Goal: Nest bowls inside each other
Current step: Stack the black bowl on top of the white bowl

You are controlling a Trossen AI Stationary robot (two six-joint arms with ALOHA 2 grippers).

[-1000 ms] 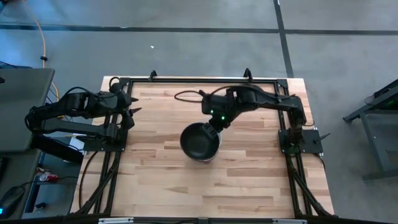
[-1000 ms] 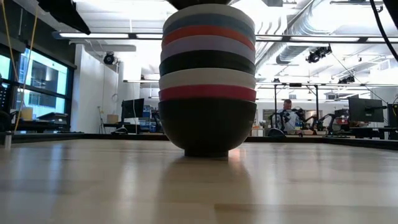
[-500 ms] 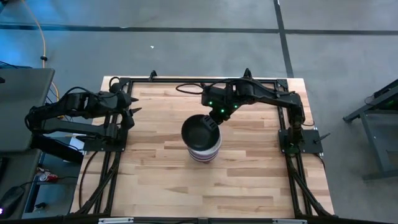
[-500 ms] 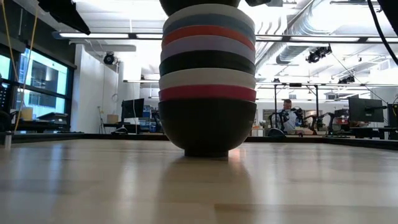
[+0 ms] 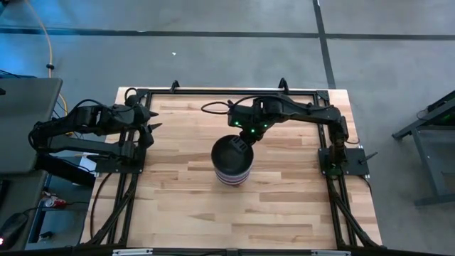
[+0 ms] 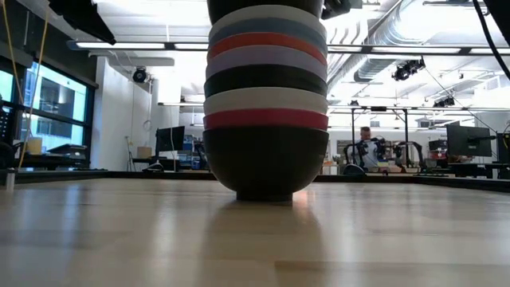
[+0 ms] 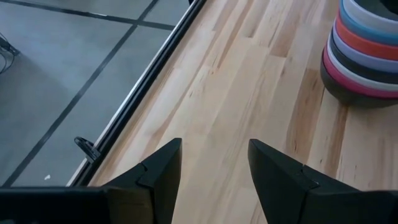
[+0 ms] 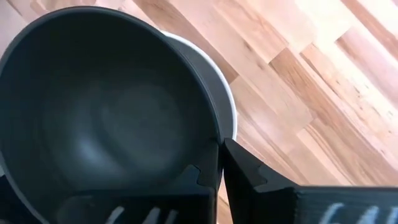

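A stack of nested bowls point(image 5: 232, 171) stands on its black bottom bowl point(image 6: 265, 163) near the table's middle. Above that come magenta, white, black, lavender, red, blue and white bowls. A further black bowl point(image 5: 230, 153) sits at the very top, in the white bowl point(image 8: 227, 109). My right gripper point(image 5: 242, 141) is at that bowl's far rim and is shut on it. My left gripper point(image 7: 211, 163) is open over bare wood near the table's left edge point(image 5: 151, 122). The stack point(image 7: 367, 56) lies well ahead of it. My right gripper pinches the top black bowl's rim point(image 8: 215, 146) on its far side, one finger inside the bowl and one outside. The fingers come from above and from the far side, slanting down. The bowl is open side up, its underside inside the white bowl's rim.
Bare wooden tabletop point(image 5: 284, 199) surrounds the stack on all sides. A black metal frame point(image 5: 227, 91) runs along the table's far edge and its sides. In the low view, the room behind the table shows desks and a seated person point(image 6: 368, 147).
My right gripper has carried the black bowl down onto the top of the stack. In the low view the bowl has dropped from the picture's upper edge into the white bowl. The left arm and the rest of the stack have kept still.
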